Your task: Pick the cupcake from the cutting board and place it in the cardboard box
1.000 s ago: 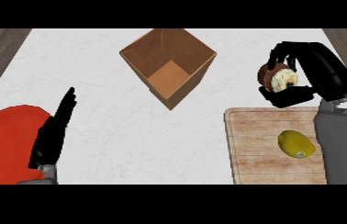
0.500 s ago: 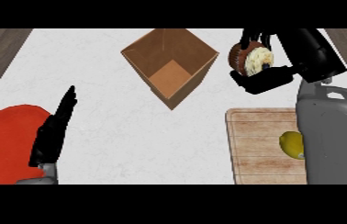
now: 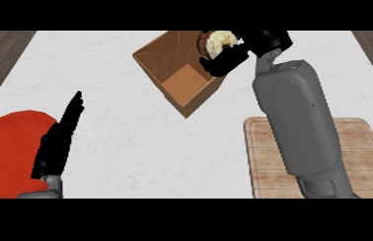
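The cupcake (image 3: pixel 221 41), pale frosting in a brown wrapper, lies tipped on its side in my right hand (image 3: pixel 235 55). The black fingers curl round it above the right rim of the open cardboard box (image 3: pixel 182 79). That box stands at the middle back of the counter, a corner toward me, its orange-brown floor showing. The wooden cutting board (image 3: pixel 266 156) lies at the front right, partly hidden by my grey right forearm. My left hand (image 3: pixel 62 134) rests open at the front left, fingers straight and pointing away.
A red rounded object (image 3: pixel 18 146) sits at the lower left edge, beside and partly under the left hand. White marbled counter spreads between the box and the board. Dark wood strips show at both top corners.
The right hand has carried the cupcake leftward from beside the board's far edge to over the box's right rim. The forearm now covers the yellow fruit on the board. Left hand unchanged.
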